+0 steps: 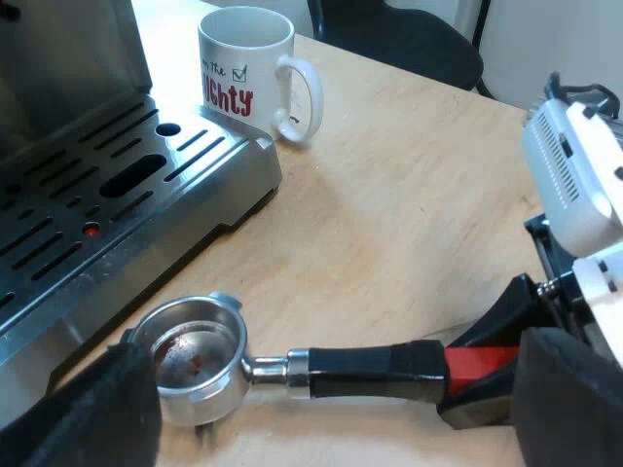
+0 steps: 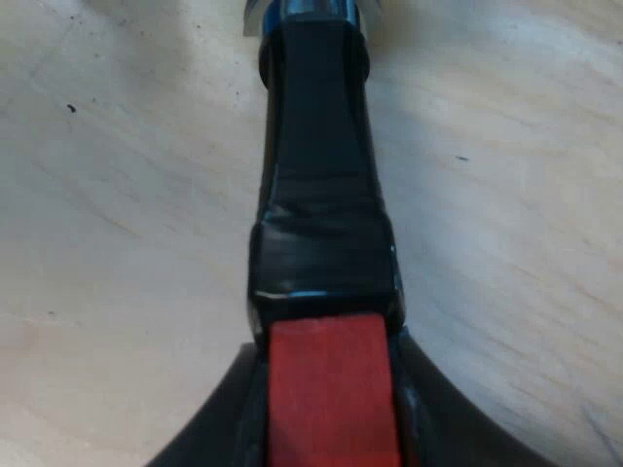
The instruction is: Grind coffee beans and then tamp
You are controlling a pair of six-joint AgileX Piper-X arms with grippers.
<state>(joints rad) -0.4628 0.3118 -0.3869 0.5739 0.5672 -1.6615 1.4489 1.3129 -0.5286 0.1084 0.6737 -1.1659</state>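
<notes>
Holder point(image 1: 350, 372) handle's red end half-hidden inside right gripper point(image 1: 484, 358).

Bright even light, soft shadows

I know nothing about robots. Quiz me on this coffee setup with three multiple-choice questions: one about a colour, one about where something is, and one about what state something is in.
1. What colour are the big letters on the mug? A) blue B) green C) red
2. Where is the metal holder? A) inside the mug B) lying on the table C) held up in the air
3. What is the right gripper doing? A) it is shut on the holder's red handle end B) it is hanging open C) it is holding a spoon

Answers: 1 C, the print is red on white. 2 C, the right gripper holds the holder up off the wood. 3 A, the black fingers press both sides of the red end.
</notes>
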